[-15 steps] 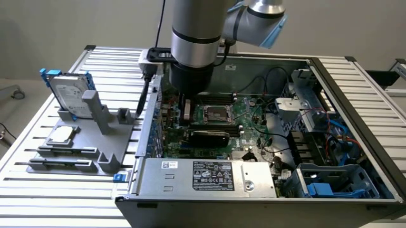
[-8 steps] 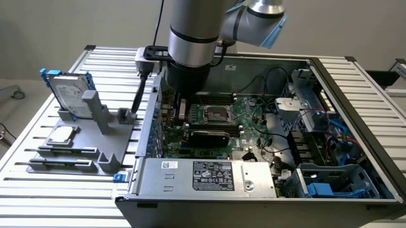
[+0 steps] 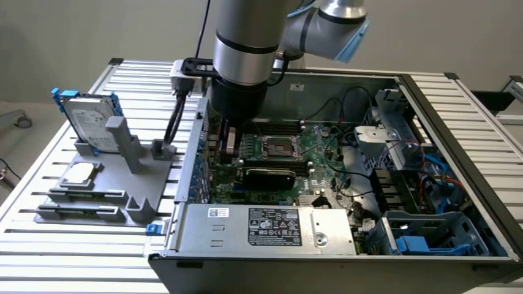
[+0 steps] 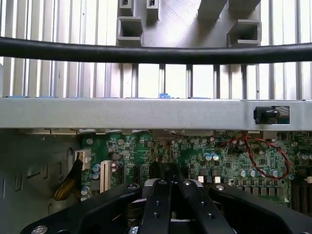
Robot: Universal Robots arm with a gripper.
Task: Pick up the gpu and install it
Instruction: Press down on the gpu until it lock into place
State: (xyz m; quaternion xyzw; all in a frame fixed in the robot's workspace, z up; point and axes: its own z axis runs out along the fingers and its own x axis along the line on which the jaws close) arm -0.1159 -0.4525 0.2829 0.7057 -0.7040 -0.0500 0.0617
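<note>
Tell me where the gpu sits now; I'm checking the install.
In the exterior view the gpu lies inside the open case, on the motherboard just below the processor socket, beside the arm.

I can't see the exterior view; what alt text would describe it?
A robot arm reaches down into an open computer case, its hand low over the green motherboard beside the gpu. A grey holder outside the case carries a hard drive.

The case (image 3: 327, 269) was seen as bare matt grey metal; the table (image 3: 49, 257) as ribbed, pale brushed metal; the holder (image 3: 122, 184) as matt grey plastic; the gpu (image 3: 268, 177) shroud as glossy black plastic; the gripper (image 4: 170, 195) links as satin black metal.
</note>
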